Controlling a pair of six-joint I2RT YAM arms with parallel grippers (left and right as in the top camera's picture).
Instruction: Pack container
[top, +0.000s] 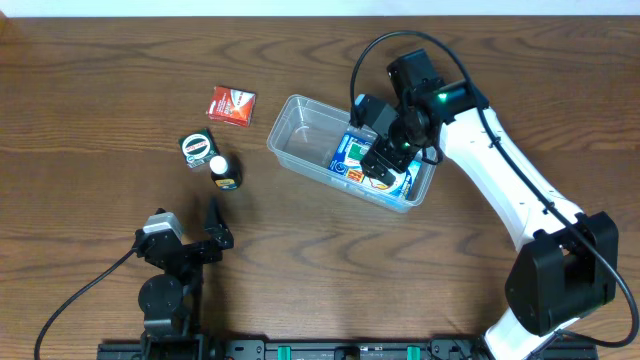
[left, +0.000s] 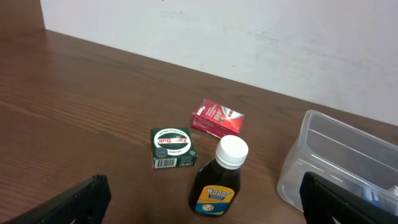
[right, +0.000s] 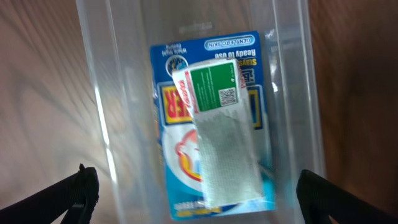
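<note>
Two pairs of jaws stand wide apart, and neither holds anything. The right gripper (right: 200, 196) hangs over the clear rectangular plastic tub (top: 290, 125), its fingers spread about as wide as the tub's walls. Directly beneath it a green-and-white flat sachet (right: 224, 143) lies loose and slightly askew on a blue-and-white carton box (right: 168, 99), which rests flat on the tub's floor at the end nearer that arm. The tub's other end looks bare. The left gripper (top: 190, 235) hangs well up near the front edge of the brown wooden table (top: 100, 80), aimed at three things outside the tub: a dark glass bottle with a white cap (left: 219, 180) standing upright nearest it, a small green square box with a round white label (left: 171, 147) just beside the bottle, and a small red box (left: 216, 117) farther back.

Packing looks partly done. The main risks: the right fingers, spread so wide, may catch a wall or the rim as they rise and drag the light tub. The upright bottle may topple if the left fingers clip its cap on approach, and it could knock the green box beside it.
</note>
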